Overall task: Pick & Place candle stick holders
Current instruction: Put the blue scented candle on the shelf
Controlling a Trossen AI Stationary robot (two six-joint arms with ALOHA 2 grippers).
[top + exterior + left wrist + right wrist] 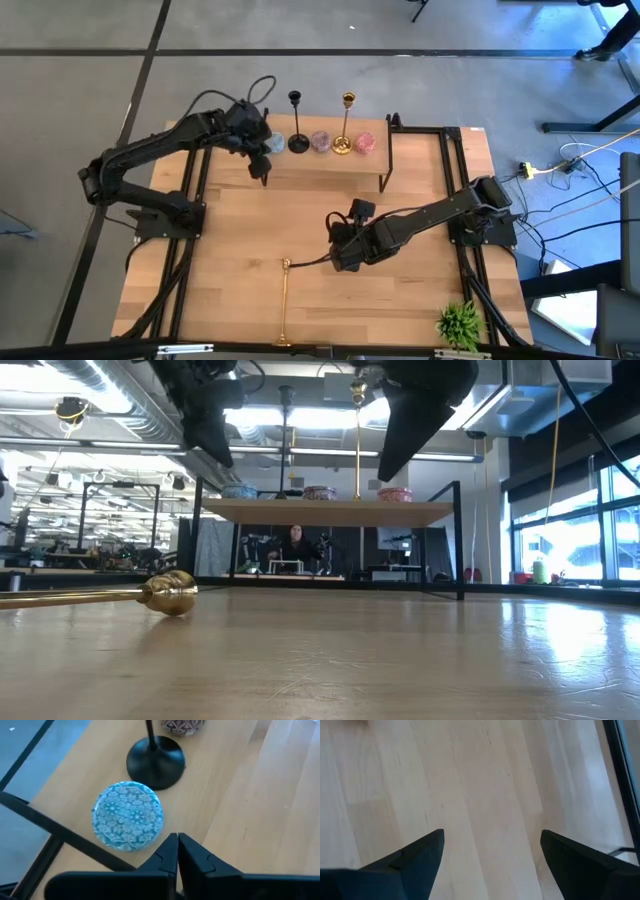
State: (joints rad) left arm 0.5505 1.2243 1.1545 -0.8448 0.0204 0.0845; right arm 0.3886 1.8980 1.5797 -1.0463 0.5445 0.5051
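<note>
Gold and black mark the three candle stick holders. A black holder (296, 122) and a gold holder (345, 125) stand upright on the raised shelf (330, 170) in the upper middle of the high view, among small patterned round dishes in blue (128, 816), mauve (320, 141) and pink (365, 143). The remaining gold holder (284, 300) lies flat on the wooden table (230, 250) at lower centre, its base toward the bottom edge.

The left gripper (265, 170) hangs just in front of the shelf's left end, fingers pressed together on nothing; its wrist view shows the blue dish and the black holder's base just ahead. The right gripper (340, 255) hovers over bare wood at the frame's middle, fingers spread wide and empty, to the right of the lying holder.

The step in hand appears to be fetching that lying holder. To do it well, the right gripper should likely turn its fingers across the thin stem, descend near the heavier base end so the piece does not swing, and close firmly, since polished metal may slip or roll. Standing it on the shelf calls for an approach clear of the dishes.
</note>
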